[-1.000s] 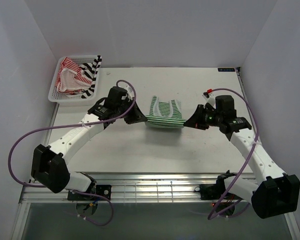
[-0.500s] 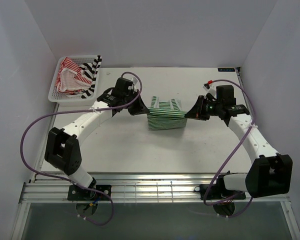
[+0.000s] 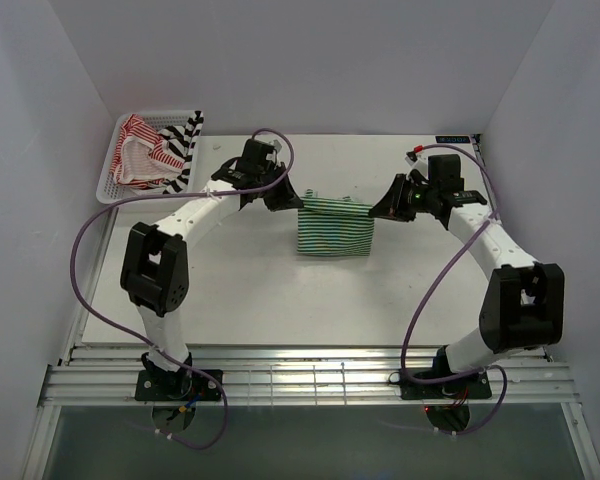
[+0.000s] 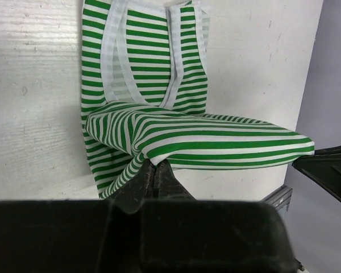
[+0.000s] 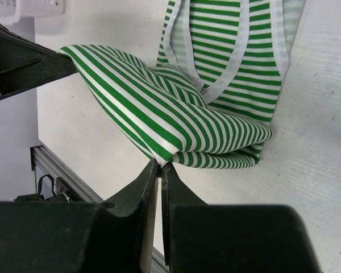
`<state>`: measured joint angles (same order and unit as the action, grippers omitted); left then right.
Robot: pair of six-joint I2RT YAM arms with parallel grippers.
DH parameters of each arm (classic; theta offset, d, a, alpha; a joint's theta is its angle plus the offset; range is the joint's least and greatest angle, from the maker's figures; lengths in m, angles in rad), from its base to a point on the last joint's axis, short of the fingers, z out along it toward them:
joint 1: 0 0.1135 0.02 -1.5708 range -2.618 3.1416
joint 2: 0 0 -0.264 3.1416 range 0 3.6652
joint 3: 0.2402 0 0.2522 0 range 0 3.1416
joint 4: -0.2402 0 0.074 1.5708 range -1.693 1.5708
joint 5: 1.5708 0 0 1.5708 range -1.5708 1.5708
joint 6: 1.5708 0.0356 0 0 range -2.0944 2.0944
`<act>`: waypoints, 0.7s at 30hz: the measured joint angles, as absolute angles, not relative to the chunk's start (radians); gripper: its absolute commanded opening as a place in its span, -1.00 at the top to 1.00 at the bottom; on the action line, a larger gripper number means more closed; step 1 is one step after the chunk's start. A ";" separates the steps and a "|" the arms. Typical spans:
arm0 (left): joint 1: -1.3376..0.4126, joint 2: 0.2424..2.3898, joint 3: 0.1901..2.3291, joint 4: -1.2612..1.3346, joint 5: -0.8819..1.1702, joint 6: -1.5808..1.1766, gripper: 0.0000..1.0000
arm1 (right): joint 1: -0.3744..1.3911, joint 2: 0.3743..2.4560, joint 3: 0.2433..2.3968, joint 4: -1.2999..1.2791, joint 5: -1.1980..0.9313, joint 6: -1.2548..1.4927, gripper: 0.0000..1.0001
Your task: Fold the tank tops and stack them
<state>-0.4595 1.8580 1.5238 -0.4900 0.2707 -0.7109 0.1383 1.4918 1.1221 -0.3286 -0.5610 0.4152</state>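
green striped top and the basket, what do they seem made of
The green striped top looks like soft matte cloth, perhaps a knit: it sags and creases between its pinched corners. The basket looks like rigid white plastic, going by its open mesh walls.

Wht mesh basket [image 3: 107,185] at table's [image 3: 230,290] far-L corner.

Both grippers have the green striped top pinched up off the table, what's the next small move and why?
Probably lower both together, laying the held edge over the strap end. The left gripper and right gripper are each shut on a corner of the green tank top; that edge hangs raised, folded over the straps, which lie flat on the table.
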 measured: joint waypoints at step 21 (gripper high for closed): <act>-0.419 2.169 1.760 -0.456 0.235 -0.676 1.00 | 0.113 1.859 1.309 -0.194 -0.579 0.421 0.85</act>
